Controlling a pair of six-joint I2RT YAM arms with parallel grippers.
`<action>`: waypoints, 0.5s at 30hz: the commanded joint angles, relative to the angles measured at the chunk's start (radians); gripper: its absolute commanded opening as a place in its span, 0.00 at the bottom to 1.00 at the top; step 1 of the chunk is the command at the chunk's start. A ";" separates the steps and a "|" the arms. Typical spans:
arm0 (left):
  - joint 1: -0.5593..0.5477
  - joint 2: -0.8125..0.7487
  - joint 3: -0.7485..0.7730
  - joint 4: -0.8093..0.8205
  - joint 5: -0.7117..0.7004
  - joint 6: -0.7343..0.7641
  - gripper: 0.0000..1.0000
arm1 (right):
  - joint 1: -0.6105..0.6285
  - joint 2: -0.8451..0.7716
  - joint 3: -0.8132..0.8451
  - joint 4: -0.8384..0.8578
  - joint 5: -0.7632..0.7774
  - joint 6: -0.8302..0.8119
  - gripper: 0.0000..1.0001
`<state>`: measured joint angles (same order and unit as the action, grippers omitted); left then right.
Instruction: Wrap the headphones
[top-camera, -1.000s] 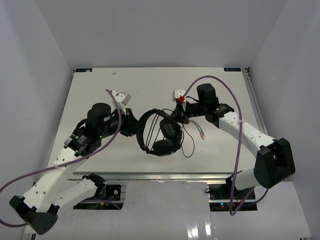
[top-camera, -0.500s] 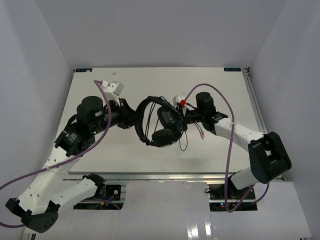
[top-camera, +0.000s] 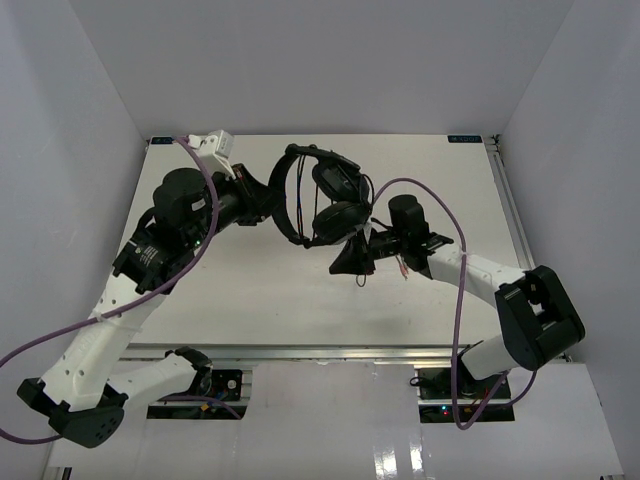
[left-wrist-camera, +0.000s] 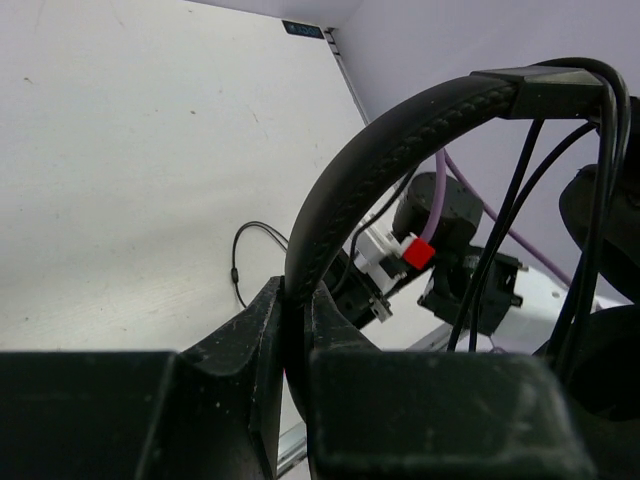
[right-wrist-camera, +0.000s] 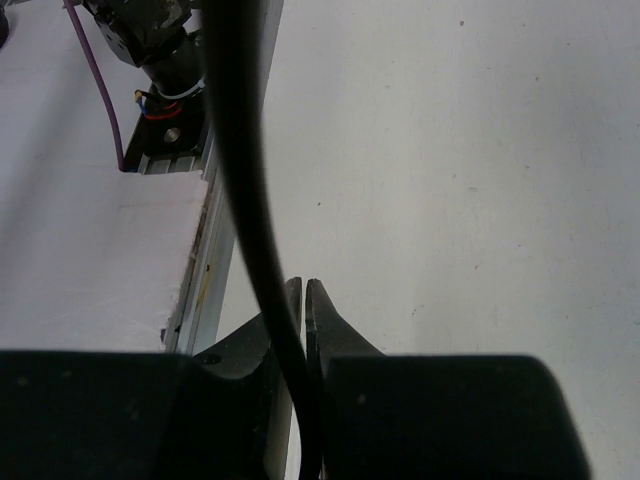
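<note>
The black headphones (top-camera: 322, 192) hang in the air over the far middle of the table. My left gripper (top-camera: 268, 196) is shut on their arched headband (left-wrist-camera: 400, 130), which runs down between the jaws of my left gripper (left-wrist-camera: 296, 305). Both ear cups (top-camera: 340, 215) dangle to the right of the headband. The thin dark cord (right-wrist-camera: 235, 150) drops from the cups into my right gripper (right-wrist-camera: 304, 292), which is shut on it. In the top view my right gripper (top-camera: 347, 262) sits just below the cups, pointing left. The cord's reddish tips (top-camera: 402, 268) lie on the table beside it.
Purple robot cables (top-camera: 455, 270) loop off both arms. The white table (top-camera: 250, 300) ends in a metal rail (top-camera: 330, 350) at the near edge, and grey walls close in on three sides. A slack loop of cord (left-wrist-camera: 238, 262) hangs below my right gripper.
My left arm has carried the headphones up and toward the far side of the table. My right gripper has swung left and nearer, ending under the ear cups with the cord.
</note>
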<state>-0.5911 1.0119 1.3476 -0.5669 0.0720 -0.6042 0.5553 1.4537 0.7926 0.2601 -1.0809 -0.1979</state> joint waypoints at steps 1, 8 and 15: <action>-0.003 -0.013 0.043 0.120 -0.148 -0.115 0.00 | 0.003 -0.065 -0.015 -0.004 -0.039 -0.009 0.11; -0.003 0.012 0.050 0.201 -0.243 -0.161 0.00 | 0.005 -0.137 -0.028 -0.100 -0.042 -0.075 0.16; -0.003 0.044 0.046 0.225 -0.317 -0.204 0.00 | 0.005 -0.202 -0.033 -0.164 -0.036 -0.120 0.13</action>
<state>-0.5911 1.0512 1.3567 -0.4250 -0.1730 -0.7485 0.5568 1.3000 0.7681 0.1472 -1.0993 -0.2716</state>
